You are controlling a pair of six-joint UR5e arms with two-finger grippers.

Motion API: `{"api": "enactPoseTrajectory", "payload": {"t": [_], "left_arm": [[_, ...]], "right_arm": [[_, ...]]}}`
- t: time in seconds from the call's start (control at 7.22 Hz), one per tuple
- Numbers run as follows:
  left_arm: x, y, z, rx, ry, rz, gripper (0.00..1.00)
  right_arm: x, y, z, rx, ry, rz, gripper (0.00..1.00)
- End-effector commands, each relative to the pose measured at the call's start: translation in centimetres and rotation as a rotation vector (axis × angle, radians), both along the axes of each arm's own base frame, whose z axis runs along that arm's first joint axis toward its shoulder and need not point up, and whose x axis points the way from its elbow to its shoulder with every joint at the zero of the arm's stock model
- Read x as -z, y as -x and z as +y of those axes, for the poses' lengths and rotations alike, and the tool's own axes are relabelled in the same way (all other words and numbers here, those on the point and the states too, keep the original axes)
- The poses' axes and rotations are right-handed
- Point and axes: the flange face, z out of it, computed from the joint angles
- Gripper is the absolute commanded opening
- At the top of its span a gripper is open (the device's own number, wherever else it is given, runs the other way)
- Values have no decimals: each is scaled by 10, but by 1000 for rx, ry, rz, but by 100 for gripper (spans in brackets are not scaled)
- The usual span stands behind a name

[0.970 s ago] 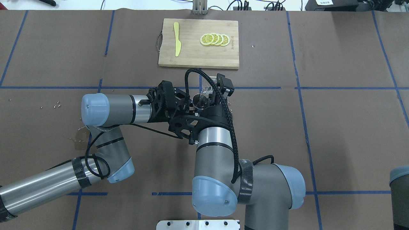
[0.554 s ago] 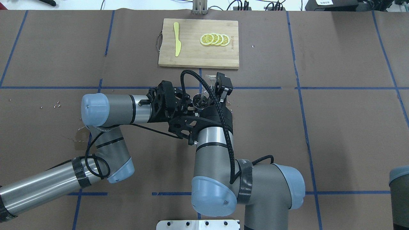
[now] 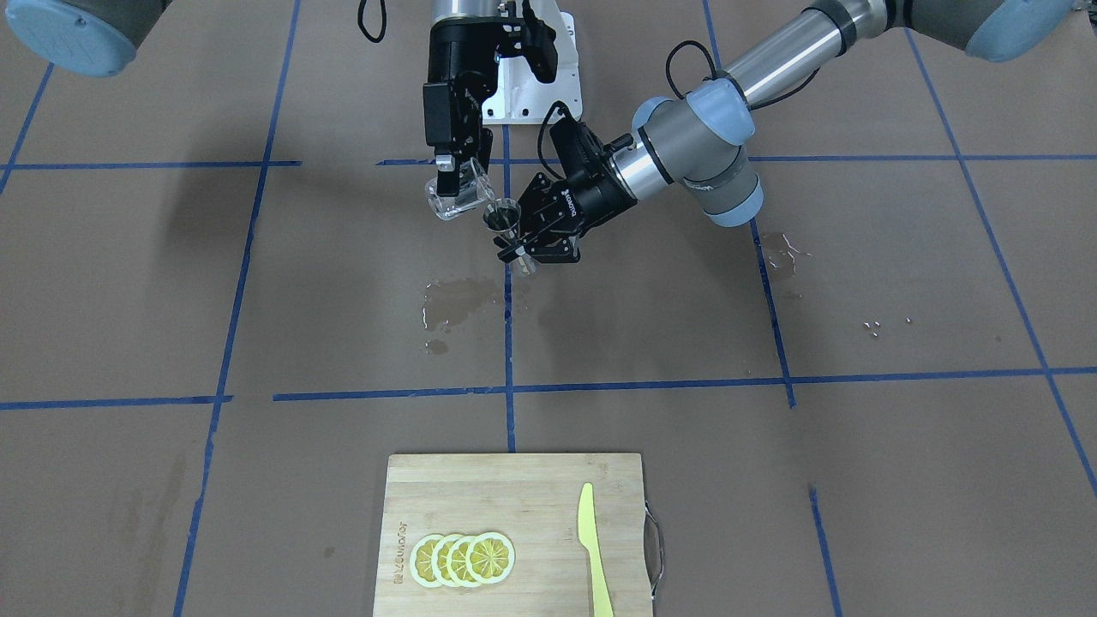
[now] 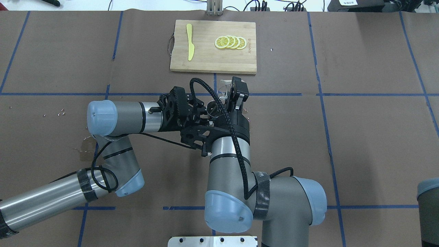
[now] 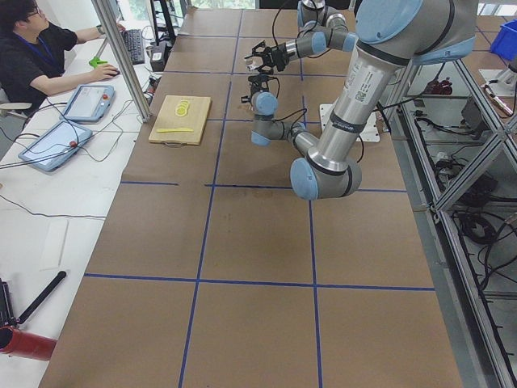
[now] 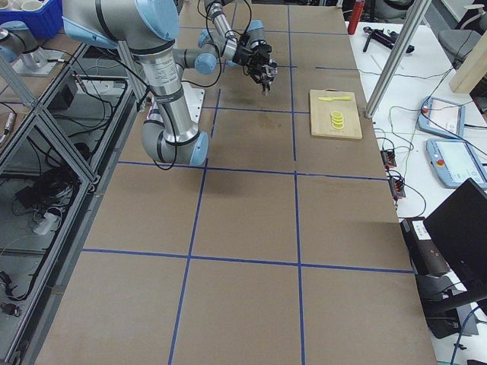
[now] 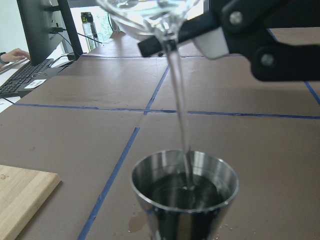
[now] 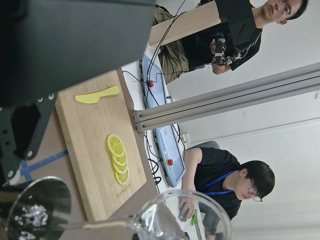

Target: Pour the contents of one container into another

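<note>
The clear glass cup (image 3: 458, 199) hangs tipped over, with my right gripper (image 3: 454, 184) shut on it. A thin stream of water (image 7: 177, 100) falls from its lip (image 7: 150, 15) into the steel jigger (image 7: 185, 190) just below. My left gripper (image 3: 518, 250) is shut on the jigger (image 3: 503, 218) at its waist and holds it upright above the table. In the overhead view the cup (image 4: 224, 87) sits just beyond the jigger (image 4: 212, 109). The right wrist view shows the cup rim (image 8: 185, 215) and the jigger mouth (image 8: 37, 210).
A wooden cutting board (image 4: 205, 58) with lemon slices (image 4: 230, 42) and a yellow knife (image 4: 189, 41) lies at the far side. A wet patch (image 3: 454, 300) marks the paper under the grippers. A person (image 5: 40, 48) sits at a side desk.
My right wrist has turned and the glass cup has tipped further, shifting toward the cutting board. The left gripper and the jigger have stayed put.
</note>
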Motion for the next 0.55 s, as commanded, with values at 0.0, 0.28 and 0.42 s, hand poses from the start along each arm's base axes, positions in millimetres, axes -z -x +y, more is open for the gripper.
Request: {"api": "enactPoseTrajectory", "payload": {"t": [0.0, 0.28, 0.42], "left_arm": [[0, 0, 0, -1, 0, 0, 0], [0, 0, 0, 1, 0, 0, 0], [0, 0, 0, -1, 0, 0, 0]], "right_arm": [[1, 0, 0, 1, -1, -1, 0], [4, 0, 1, 2, -2, -7, 0], [4, 0, 1, 3, -1, -8, 0]]}}
